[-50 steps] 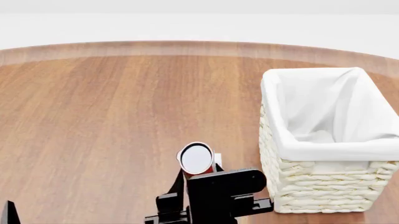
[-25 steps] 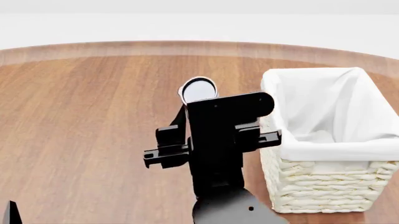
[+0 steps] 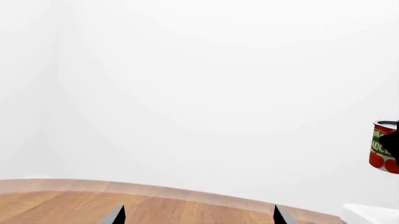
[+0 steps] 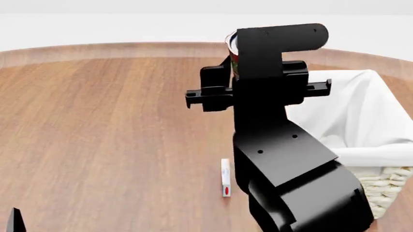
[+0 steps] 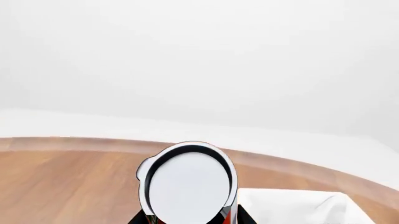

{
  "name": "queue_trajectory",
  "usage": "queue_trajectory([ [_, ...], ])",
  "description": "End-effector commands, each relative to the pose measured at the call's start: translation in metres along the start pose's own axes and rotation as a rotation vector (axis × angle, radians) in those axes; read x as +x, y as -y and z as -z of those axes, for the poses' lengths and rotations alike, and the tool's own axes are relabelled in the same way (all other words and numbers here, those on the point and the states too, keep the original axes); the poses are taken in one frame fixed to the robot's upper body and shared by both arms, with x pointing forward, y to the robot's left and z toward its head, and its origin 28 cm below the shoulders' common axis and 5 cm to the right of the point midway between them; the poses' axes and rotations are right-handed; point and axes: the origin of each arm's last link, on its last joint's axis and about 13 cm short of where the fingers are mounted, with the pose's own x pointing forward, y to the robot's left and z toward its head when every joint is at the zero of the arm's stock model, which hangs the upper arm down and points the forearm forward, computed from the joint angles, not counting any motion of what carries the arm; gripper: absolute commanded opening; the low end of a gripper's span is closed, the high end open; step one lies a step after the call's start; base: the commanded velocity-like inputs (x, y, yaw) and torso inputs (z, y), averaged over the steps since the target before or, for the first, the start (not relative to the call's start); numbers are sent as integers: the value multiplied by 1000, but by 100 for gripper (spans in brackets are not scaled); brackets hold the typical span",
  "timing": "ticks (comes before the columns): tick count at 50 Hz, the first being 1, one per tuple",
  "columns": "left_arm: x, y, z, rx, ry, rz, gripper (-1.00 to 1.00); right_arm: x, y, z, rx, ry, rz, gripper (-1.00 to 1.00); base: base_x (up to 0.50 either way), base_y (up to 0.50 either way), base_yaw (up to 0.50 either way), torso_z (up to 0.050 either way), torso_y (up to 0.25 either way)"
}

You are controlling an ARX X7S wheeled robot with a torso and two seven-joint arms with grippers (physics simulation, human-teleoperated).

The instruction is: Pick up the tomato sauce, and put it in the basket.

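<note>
Right gripper clamps the can by its sides, raised at 10 o'clock of the basket; judged rigid, light, smooth-walled, so mid-body grip suits.

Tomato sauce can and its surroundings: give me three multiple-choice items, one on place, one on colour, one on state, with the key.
1. Where is the tomato sauce?
A. Lying on the table
B. Held in the air by the right gripper
C. Inside the basket

2. What colour is the basket lining?
A. White
B. Blue
C. Green

3. What is the left gripper holding?
A. The can
B. A bottle
C. Nothing

Key: 1 B, the left wrist view shows the can above the table; 2 A, white cloth folds over the rim; 3 C, its fingertips stand apart with nothing between.
</note>
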Motion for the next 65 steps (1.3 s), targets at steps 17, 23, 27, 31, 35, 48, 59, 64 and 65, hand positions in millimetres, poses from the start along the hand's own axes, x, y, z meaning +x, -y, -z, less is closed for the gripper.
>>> queue_trajectory([
  [17,0,0,-2,-2,4,-5,100,45,54,-16,21,-134,202,-100,0,0,0,0,0],
  [23,0,-1,-2,-2,7,-9,100,59,66,-15,33,-180,244,-100,0,0,0,0,0],
  [27,1,-1,-2,-2,7,-12,100,66,69,-15,45,-192,265,-100,0,0,0,0,0],
  [31,2,-2,-2,-2,6,-14,100,75,69,-12,32,-212,266,-100,0,0,0,0,0],
  [35,2,-2,-3,-1,11,-17,100,82,70,-12,16,-218,280,-100,0,0,0,0,3],
  [48,3,-3,-2,-2,9,-23,100,87,73,-1,-17,-298,327,-100,0,0,0,0,0],
  [59,4,-4,-3,-2,13,-25,100,85,78,6,-20,-341,369,-100,0,0,0,0,0],
  [64,4,-3,-3,-2,14,-24,100,84,76,11,-38,-362,376,-100,0,0,0,0,0],
  [65,3,-3,-3,-2,14,-24,100,84,76,13,-43,-370,380,-100,0,0,0,0,0],
])
